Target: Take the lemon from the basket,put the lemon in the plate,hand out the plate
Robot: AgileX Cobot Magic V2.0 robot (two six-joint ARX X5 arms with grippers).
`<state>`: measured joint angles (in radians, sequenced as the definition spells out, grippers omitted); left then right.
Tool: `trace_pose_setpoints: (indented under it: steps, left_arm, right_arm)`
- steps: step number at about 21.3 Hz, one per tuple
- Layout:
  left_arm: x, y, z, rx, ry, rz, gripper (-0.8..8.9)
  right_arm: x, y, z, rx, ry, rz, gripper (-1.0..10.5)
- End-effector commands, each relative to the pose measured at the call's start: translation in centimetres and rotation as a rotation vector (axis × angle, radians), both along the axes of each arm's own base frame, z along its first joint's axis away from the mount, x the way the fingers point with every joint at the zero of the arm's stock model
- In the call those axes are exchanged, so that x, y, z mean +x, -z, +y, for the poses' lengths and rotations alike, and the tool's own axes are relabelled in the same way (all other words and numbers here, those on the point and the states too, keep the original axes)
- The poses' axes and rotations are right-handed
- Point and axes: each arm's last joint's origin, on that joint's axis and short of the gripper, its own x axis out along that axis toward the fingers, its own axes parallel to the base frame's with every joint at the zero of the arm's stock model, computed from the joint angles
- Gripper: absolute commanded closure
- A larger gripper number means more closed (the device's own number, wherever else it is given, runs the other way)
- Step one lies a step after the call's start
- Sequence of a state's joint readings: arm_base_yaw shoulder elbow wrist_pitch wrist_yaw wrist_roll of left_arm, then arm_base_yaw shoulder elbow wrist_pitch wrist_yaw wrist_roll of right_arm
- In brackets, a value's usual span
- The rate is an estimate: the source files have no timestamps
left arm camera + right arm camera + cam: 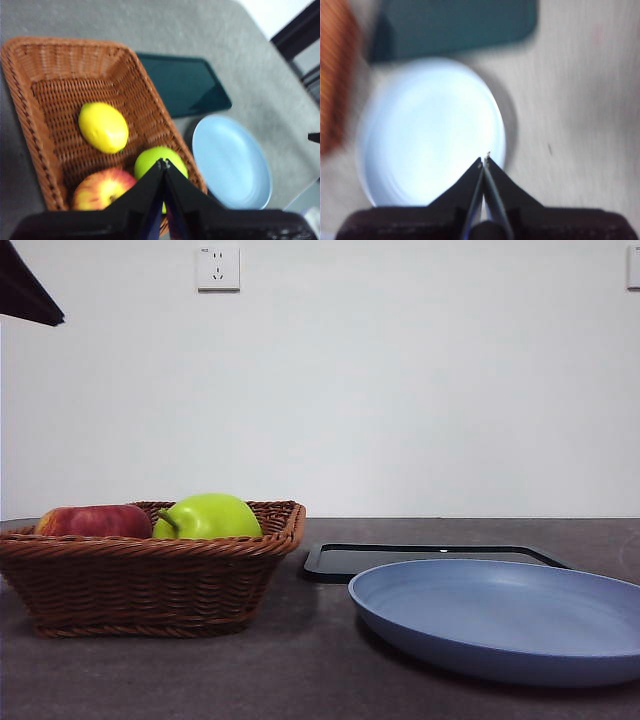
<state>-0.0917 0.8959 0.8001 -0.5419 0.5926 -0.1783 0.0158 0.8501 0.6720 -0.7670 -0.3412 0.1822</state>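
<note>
The lemon (103, 126) lies in the brown wicker basket (55, 65), beside a yellow-green fruit (156, 159) and a red apple (102, 187). In the front view the basket (150, 580) stands at the left with the apple (92, 521) and green fruit (208, 517) showing; the lemon is hidden there. The light-blue plate (500, 615) lies empty at the right and shows in both wrist views (231, 160) (430, 132). My left gripper (163, 162) is shut and empty, high above the basket. My right gripper (484, 161) is shut and empty, above the plate's rim.
A flat black tray (430, 558) lies behind the plate, next to the basket; it shows in the wrist views too (182, 82) (455, 25). A black arm tip (28, 290) shows at the top left corner. The table is grey.
</note>
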Motion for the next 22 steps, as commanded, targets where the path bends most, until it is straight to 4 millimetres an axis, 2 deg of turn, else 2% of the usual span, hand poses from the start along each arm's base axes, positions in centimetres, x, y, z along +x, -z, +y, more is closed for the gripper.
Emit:
trace_pose_setpoints:
  steps: [1, 3, 4, 7, 8, 10, 12, 17, 22]
  left_arm:
    - [0.5, -0.2, -0.9, 0.075, 0.062, -0.016, 8.05]
    - [0.6, -0.1, -1.6, 0.077, 0.093, -0.008, 7.95]
    - [0.5, -0.1, -1.7, 0.077, 0.102, -0.009, 7.47]
    - [0.5, -0.1, -2.0, 0.087, 0.102, -0.012, 4.59]
    - [0.5, 0.0, -2.1, 0.095, 0.096, -0.01, 4.24]
    - [0.4, 0.0, -2.2, 0.1, 0.1, -0.003, 4.23]
    - [0.4, 0.0, -2.3, 0.104, 0.102, -0.004, 4.23]
    - [0.4, 0.0, -2.3, 0.109, 0.1, -0.004, 4.23]
    - [0.4, 0.0, -2.3, 0.109, 0.1, -0.004, 4.23]
  right_arm:
    - [1.3, 1.1, 0.3, -0.028, -0.061, 0.08, 9.3]
    - [2.3, 2.3, 0.6, -0.03, -0.076, 0.151, 8.7]
    - [2.7, 2.7, 0.7, -0.03, -0.081, 0.177, 8.2]
    - [4.0, 4.1, 1.2, -0.037, -0.101, 0.227, 6.5]
    - [4.3, 4.5, 1.4, -0.038, -0.106, 0.229, 6.4]
    - [5.2, 5.1, 1.7, -0.033, -0.109, 0.221, 6.4]
    - [6.0, 5.7, 2.0, -0.022, -0.101, 0.219, 6.4]
    - [7.3, 7.9, 2.5, -0.017, -0.098, 0.279, 7.5]
    - [7.6, 8.6, 2.6, -0.022, -0.096, 0.311, 9.4]
